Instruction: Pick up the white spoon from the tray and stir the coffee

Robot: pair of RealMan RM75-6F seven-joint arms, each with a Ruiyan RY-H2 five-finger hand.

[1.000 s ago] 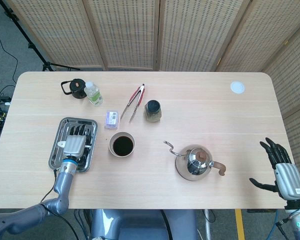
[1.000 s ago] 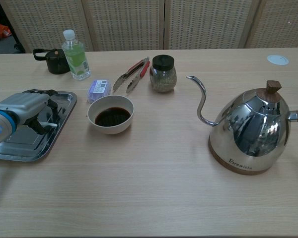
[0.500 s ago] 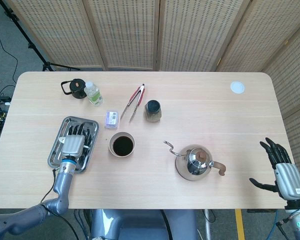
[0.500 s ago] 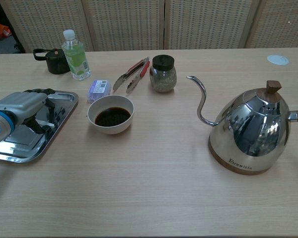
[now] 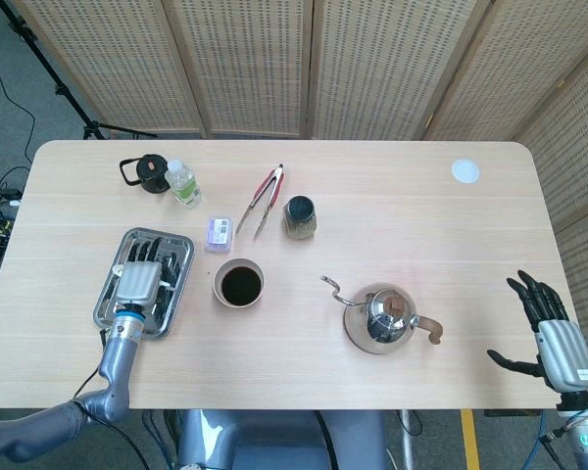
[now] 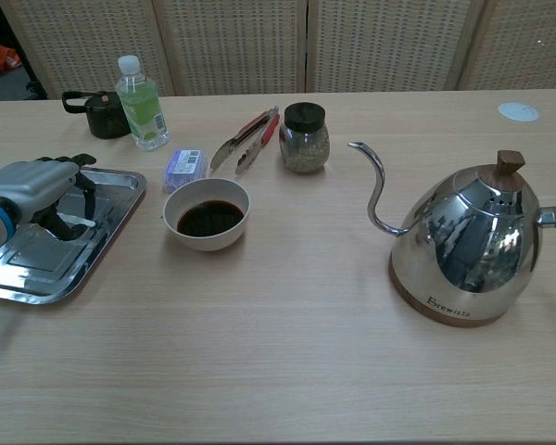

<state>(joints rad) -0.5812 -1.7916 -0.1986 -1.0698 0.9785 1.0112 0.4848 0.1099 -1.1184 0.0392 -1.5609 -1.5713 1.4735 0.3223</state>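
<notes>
The metal tray (image 5: 179, 282) (image 6: 37, 271) lies at the table's left front. My left hand (image 5: 140, 279) (image 6: 30, 185) hovers over it with its fingers curled down. The white spoon (image 6: 74, 221) pokes out from under those fingers, pinched and a little above the tray floor; in the head view its end shows just right of the hand. The white bowl of dark coffee (image 5: 240, 284) (image 6: 206, 215) stands just right of the tray. My right hand (image 5: 552, 338) hangs off the table's right front corner, fingers spread, holding nothing.
A steel kettle (image 5: 382, 318) (image 6: 468, 246) stands right of the bowl, spout towards it. Behind the bowl are a purple packet (image 6: 183, 167), red tongs (image 6: 250, 139), a jar (image 6: 304, 137), a small bottle (image 6: 141, 104) and a black lidded cup (image 5: 147, 173).
My left hand has drawn back and left over the tray, rising slightly, and the white spoon has moved along with it. The right hand has stayed put.
</notes>
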